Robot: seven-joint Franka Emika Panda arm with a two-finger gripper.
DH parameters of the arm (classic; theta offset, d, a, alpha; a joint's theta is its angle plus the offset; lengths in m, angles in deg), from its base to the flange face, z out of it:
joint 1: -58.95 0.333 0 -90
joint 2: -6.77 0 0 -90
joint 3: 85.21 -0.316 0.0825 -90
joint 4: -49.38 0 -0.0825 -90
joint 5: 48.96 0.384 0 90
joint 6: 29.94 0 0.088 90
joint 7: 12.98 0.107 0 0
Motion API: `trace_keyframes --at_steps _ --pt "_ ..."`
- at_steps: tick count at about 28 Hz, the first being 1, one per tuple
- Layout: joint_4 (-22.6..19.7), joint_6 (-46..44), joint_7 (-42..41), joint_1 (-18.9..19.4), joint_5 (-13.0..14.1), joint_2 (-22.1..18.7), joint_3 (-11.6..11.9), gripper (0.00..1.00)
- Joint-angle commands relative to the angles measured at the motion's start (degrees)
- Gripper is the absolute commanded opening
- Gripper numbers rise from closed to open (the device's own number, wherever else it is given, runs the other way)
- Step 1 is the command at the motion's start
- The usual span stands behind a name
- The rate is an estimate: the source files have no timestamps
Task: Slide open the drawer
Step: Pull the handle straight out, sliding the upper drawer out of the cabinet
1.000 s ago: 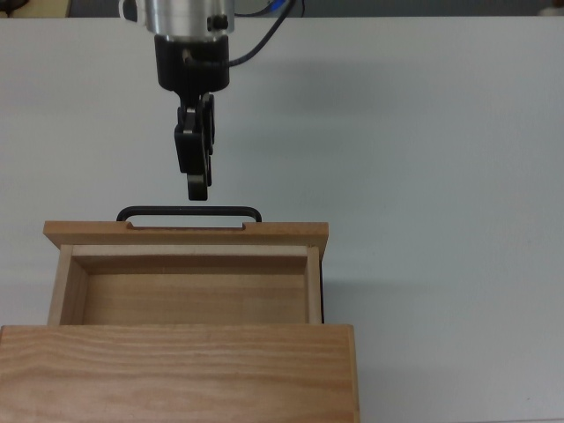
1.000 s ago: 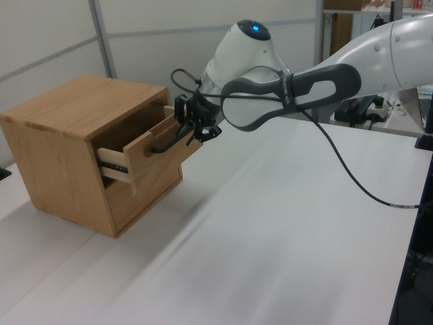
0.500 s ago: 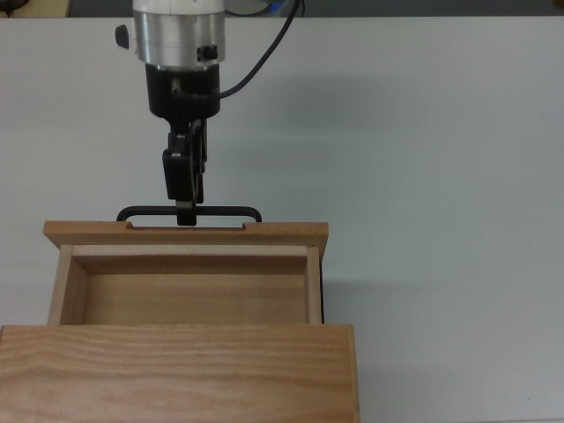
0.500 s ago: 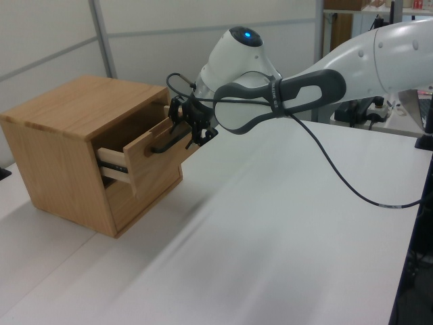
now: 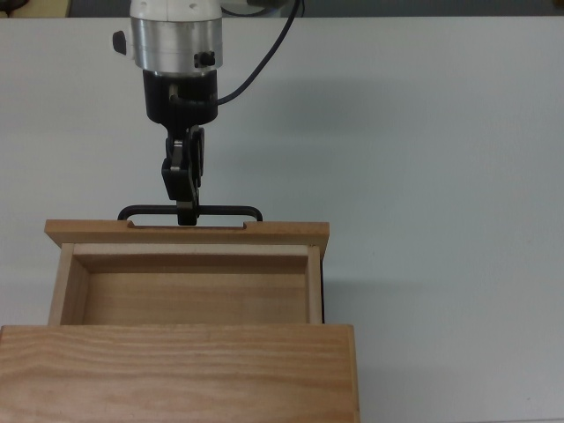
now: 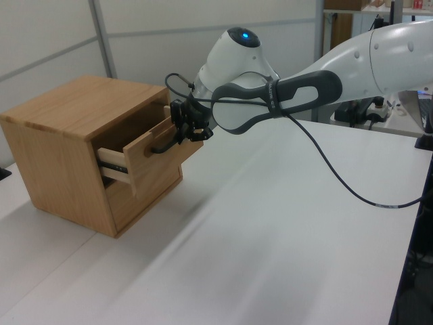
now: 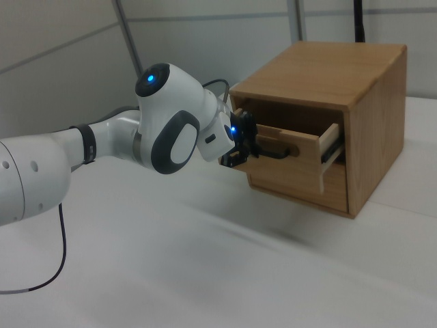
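Light wooden drawer [image 5: 187, 233] part-open, empty; tool [image 5: 186, 211] at black handle [image 5: 225, 211].

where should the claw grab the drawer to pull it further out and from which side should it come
Grip the black bar handle on the drawer front panel, coming straight at the front, from the top view's top. The bar stands off the panel, leaving a gap for a finger behind it. The claw sits at the bar about at its middle in the top view.
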Motion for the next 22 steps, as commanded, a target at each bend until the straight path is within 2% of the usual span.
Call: trace_keyframes --at_steps 1,7,15,22 --pt "-0.9 -2.3 0.4 0.6 0.3 -2.0 0.2 0.00" --pt "-3.3 -4.7 -0.6 0.6 0.2 -3.8 0.2 0.00" --pt "-3.4 -16.0 -1.2 0.9 0.1 -6.7 0.2 0.00" --pt "-3.6 -22.6 -2.1 0.9 0.1 -8.6 0.1 0.00"
